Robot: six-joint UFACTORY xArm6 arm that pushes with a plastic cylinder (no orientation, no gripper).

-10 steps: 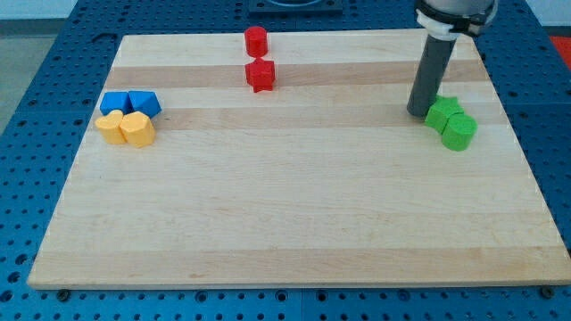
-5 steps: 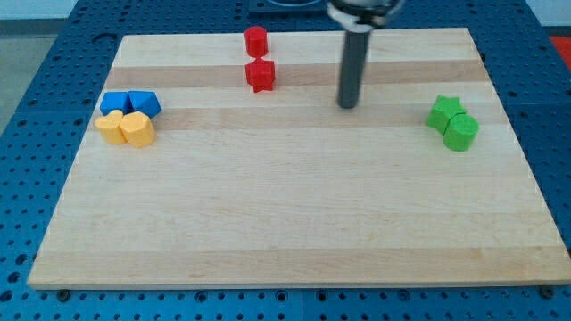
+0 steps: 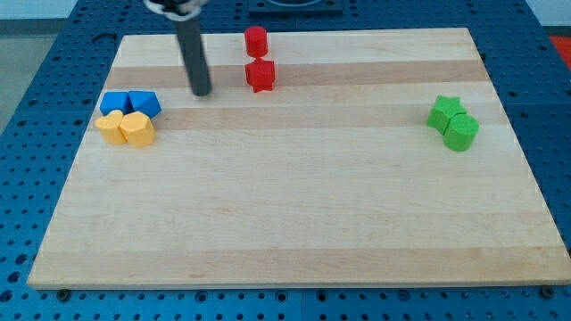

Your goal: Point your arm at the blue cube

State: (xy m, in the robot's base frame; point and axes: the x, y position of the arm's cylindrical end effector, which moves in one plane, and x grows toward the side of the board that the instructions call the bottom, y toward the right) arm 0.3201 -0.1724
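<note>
Right now my tip [image 3: 202,93] rests on the wooden table [image 3: 294,214] toward the view's upper left, standing apart from every block. No pincer is fitted to this arm, only the straight dark rod, so nothing is held.

The blue cube [image 3: 144,102] sits to the view's left of my tip and slightly lower, near it but with a strip of bare wood between them. Touching the cube on its right side is a second blue block [image 3: 114,102] with a flatter, wedge-like look. Directly below that blue pair, and touching it, lie two yellow blocks: a yellow block [image 3: 111,127] on the left and a yellow cylinder-like block [image 3: 138,129] on the right.

To the view's right of my tip, a red star-shaped block [image 3: 260,75] lies near, and a red cylinder [image 3: 256,40] stands just above it. Well apart, at the view's right edge, a green star [image 3: 444,112] touches a green cylinder [image 3: 460,133].
</note>
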